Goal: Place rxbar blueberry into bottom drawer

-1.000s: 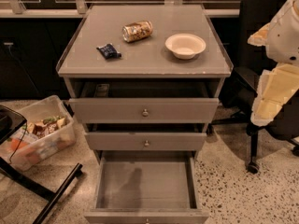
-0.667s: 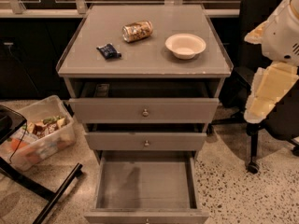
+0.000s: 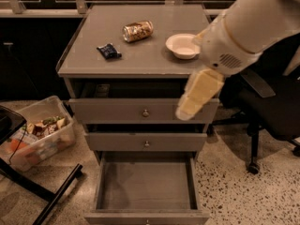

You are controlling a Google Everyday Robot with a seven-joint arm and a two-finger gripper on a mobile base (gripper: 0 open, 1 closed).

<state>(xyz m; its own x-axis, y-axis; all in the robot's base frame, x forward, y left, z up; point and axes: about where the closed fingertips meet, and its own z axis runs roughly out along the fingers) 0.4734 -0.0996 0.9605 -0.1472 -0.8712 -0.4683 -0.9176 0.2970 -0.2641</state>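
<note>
The rxbar blueberry [image 3: 108,51], a small dark navy bar, lies flat on the left part of the grey cabinet top [image 3: 140,60]. The bottom drawer [image 3: 146,185] is pulled far out and its plain grey inside holds nothing. My gripper [image 3: 196,95], cream-coloured, hangs from the white arm that comes in from the upper right. It is in front of the top drawer's right end, right of and lower than the bar, and apart from it.
A tan-and-gold can [image 3: 138,31] lies on its side behind the bar. A white bowl [image 3: 183,46] sits at the top's right. The two upper drawers are slightly open. A clear bin of snacks [image 3: 40,135] and a black frame [image 3: 47,196] stand left; a black chair [image 3: 269,111] stands right.
My arm has swung in from the right edge to the left, so the gripper now hangs before the cabinet's front right. The bar, can, bowl and drawers have not moved.
</note>
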